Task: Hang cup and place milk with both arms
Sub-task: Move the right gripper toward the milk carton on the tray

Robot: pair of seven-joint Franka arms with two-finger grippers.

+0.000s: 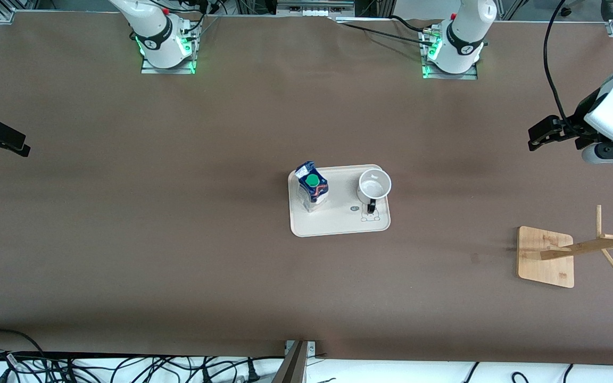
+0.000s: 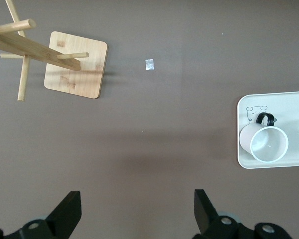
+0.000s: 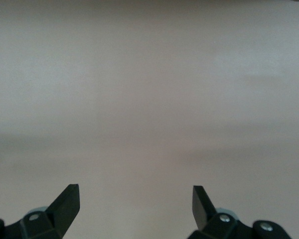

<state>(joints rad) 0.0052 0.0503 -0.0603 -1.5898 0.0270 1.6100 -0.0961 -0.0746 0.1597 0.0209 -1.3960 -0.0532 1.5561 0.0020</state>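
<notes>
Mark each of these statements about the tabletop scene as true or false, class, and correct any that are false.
1. The cup and the milk both stand on the tray. True.
2. The cup hangs on the wooden rack. False: it stands upright on the tray, and the rack's pegs are bare.
3. The left end effector is shut on the cup's handle. False: it is open over bare table and holds nothing.
4. The right end effector is open over bare table. True.
5. The milk lies tipped over on its side. False: it stands upright, green cap up.
6. The rack stands toward the left arm's end of the table. True.
</notes>
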